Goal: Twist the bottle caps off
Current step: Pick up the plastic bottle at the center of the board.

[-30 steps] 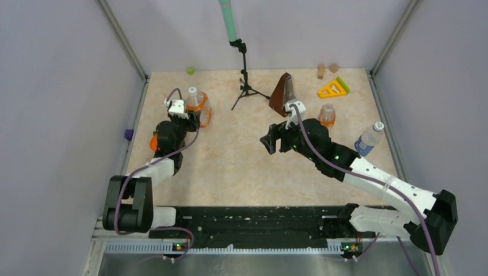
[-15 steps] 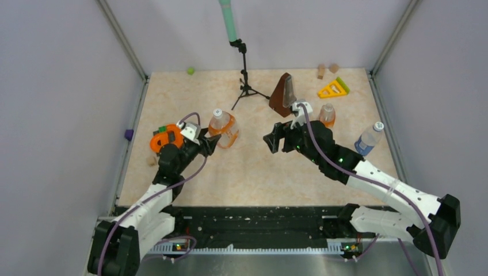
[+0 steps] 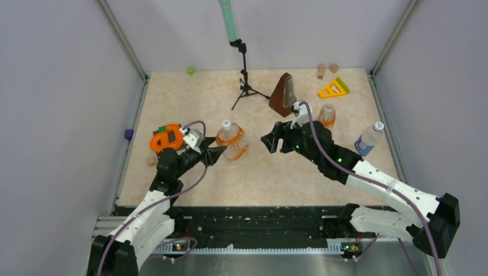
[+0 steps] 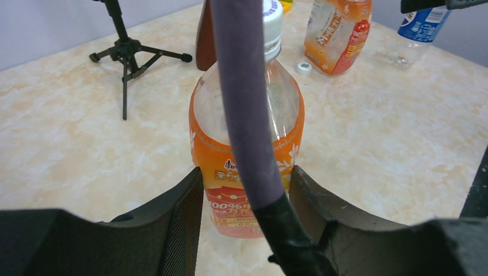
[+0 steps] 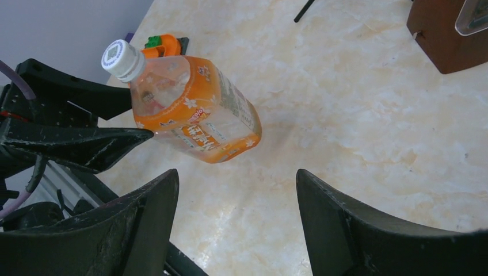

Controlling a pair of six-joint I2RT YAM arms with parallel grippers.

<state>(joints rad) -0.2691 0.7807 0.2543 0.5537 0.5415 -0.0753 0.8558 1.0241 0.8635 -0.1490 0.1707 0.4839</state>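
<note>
1. My left gripper [image 3: 219, 153]: closed on the squat orange bottle [image 4: 247, 167]. Both fingers [image 4: 178, 218] press the lower label, one on each side. I cannot tell whether the base rests on the table [image 3: 259, 172].

2. Squat bottle's cap [image 4: 272, 14]: white, seated on the neck, above and just past my left fingertips. My own purple cable [image 4: 244, 115] partly hides it in the left wrist view.

3. My right gripper [image 5: 236, 172]: spread wide, nothing between the fingers. The squat bottle is a short way ahead of it and off to one side, touching neither finger, and its cap end points away from the metronome.

4. Slim orange bottle [image 3: 327, 115]: back beside my right wrist, far beyond my left fingertips.

5. Loose cap [image 4: 303, 68]: white, lying flat on the table just beside the slim bottle's base, on the side nearer my left gripper.

6. Blue-label bottle [image 3: 368, 139]: well apart from both grippers, out past my right forearm.

7. Blue-label bottle's cap [image 3: 378, 125]: white, on the neck.

8. Brown metronome [image 3: 283, 95]: near my right gripper, just beyond it. From my left wrist it stands directly behind the held bottle.

9. Black tripod [image 3: 246, 86]: further ahead of my left gripper.

10. Orange plastic item [image 3: 166, 140]: close beside my left wrist.
</note>
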